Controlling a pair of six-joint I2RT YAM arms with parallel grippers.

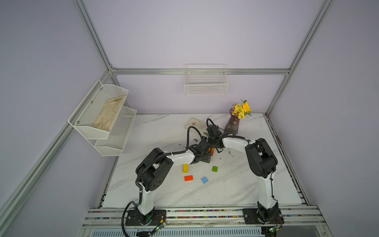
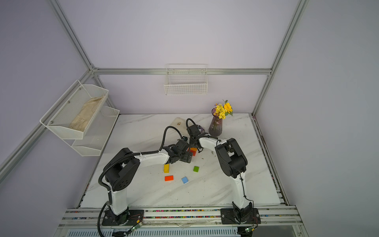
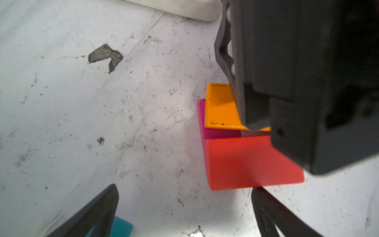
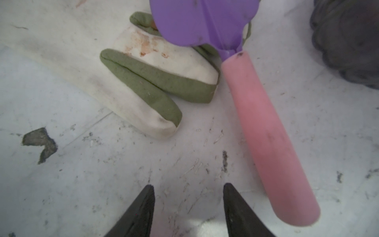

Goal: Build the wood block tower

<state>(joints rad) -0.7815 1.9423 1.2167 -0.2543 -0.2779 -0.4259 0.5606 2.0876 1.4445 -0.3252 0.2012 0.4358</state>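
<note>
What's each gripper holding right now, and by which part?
Left gripper: nothing, jaws wide open near the red block. Right gripper: a finger is at the orange block's edge; a grip cannot be told.

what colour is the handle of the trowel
Pink: the purple-bladed trowel's handle shows best in the right wrist view.

Tower: orange block atop magenta block, red block also on the magenta, apart from the orange.
Loose, flat, apart: yellow block, orange-red block, blue block, green block.

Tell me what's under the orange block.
The magenta block shows beneath the orange block, with a red block on it too. The right gripper covers the rest, so more cannot be seen.
</note>
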